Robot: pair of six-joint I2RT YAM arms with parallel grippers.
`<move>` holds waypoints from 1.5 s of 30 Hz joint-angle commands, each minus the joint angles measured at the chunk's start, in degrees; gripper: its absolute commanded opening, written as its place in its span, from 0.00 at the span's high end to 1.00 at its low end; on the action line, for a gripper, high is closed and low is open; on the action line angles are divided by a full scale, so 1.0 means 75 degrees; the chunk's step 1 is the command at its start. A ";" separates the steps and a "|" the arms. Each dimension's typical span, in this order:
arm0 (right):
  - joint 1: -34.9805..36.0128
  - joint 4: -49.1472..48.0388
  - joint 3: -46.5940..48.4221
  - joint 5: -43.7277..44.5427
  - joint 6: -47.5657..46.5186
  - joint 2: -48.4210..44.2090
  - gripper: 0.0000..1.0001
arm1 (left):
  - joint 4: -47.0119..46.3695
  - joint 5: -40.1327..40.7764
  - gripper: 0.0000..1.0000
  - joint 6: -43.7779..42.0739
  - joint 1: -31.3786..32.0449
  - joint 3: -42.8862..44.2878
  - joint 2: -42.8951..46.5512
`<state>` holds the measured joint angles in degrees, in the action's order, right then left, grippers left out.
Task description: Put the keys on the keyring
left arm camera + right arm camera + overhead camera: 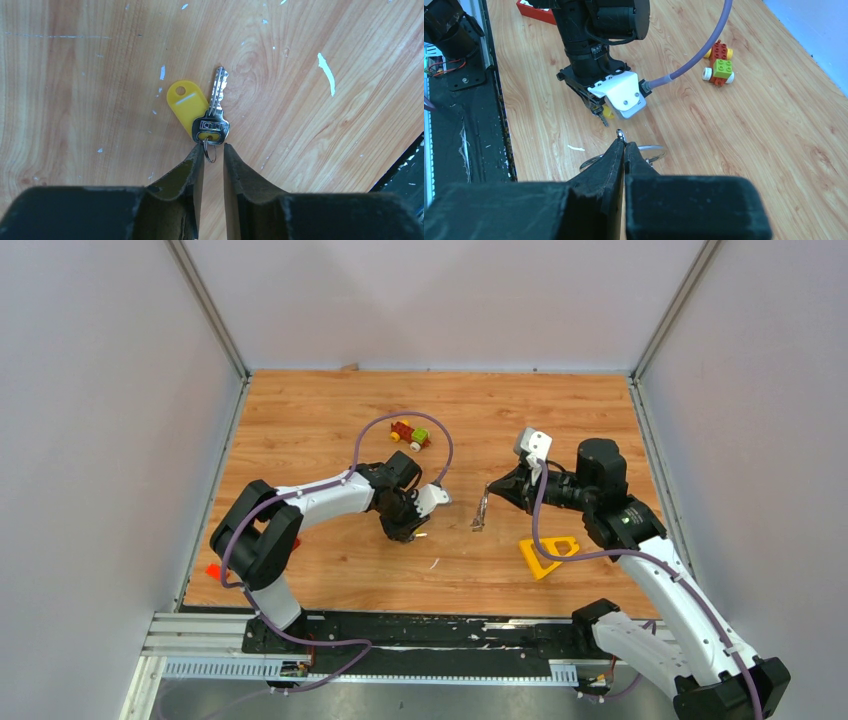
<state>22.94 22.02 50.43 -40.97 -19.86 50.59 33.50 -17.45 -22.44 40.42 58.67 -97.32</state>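
The keyring (655,149) is clamped in my right gripper (624,146), right of centre above the table (330,420). My left gripper (214,148), jaws narrowly apart, straddles the small loop (210,161) of the yellow-tagged key (216,107) lying flat; an off-centre close may flick it away

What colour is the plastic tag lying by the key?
Bright yellow. The tag beside the silver key shows best in the left wrist view.
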 commanded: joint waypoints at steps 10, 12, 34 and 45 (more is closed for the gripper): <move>-0.0047 -0.0276 -0.0034 -0.0206 -0.0083 -0.0012 1.00 | 0.0025 -0.0122 0.90 -0.0127 0.0018 0.0151 0.0023; -0.0047 -0.0277 -0.0033 -0.0229 -0.0081 -0.0021 1.00 | 0.0016 -0.0104 0.93 -0.0172 0.0025 0.0167 0.0186; -0.0028 -0.0132 0.0021 -0.2374 -0.0486 -0.0116 1.00 | -0.0692 -0.2629 1.00 -0.1977 0.0014 -0.0308 0.3806; 0.0102 -0.0727 0.0911 -0.2373 0.0374 0.0812 1.00 | -0.0527 -0.1253 1.00 -0.1905 0.0508 0.0965 0.4261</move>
<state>23.22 22.70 52.53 -57.04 -21.39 54.74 30.98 -32.60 -36.16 42.22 60.64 -68.23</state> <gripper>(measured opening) 0.019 0.006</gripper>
